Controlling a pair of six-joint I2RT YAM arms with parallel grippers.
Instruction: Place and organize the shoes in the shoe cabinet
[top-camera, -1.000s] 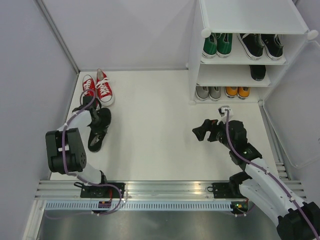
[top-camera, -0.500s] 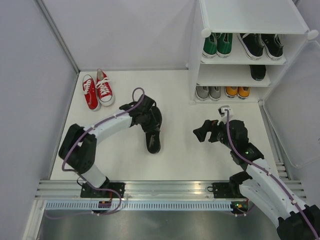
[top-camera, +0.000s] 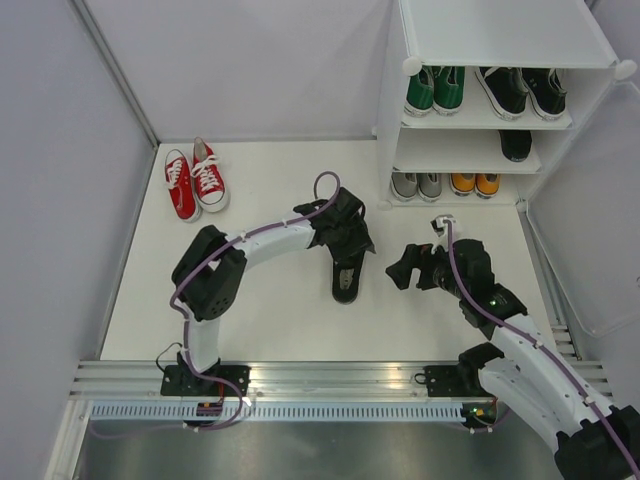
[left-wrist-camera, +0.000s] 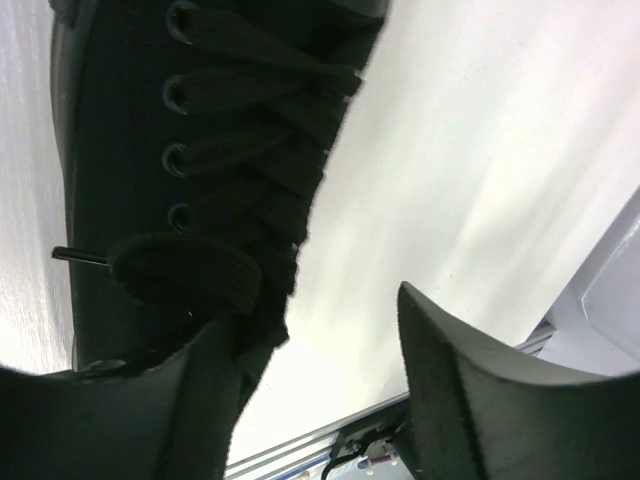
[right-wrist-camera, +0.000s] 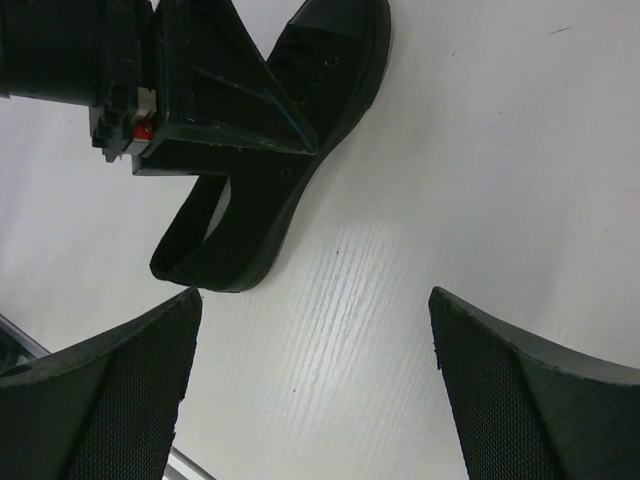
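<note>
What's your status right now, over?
Left fingers open at black shoe on table. Right fingers open, empty, close by. Nothing blocking shoe cabinet.

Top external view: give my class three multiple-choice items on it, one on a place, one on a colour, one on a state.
1. Where are the red shoes?
A. On a shelf.
B. On the table, far left.
C. Held by an arm.

2. What colour is the pair beside the grey pair, low in the cabinet?
A. Orange.
B. Blue.
C. Red.

3. How do the jaws of the right arm stand?
A. Shut on a shoe.
B. Shut, empty.
C. Open, empty.

Answers:
1 B: they lie side by side on the bare surface, away from both arms.
2 A: the orange pair sits just right of the grey.
3 C: the right wrist view shows the fingers wide apart, with only table between.
</note>
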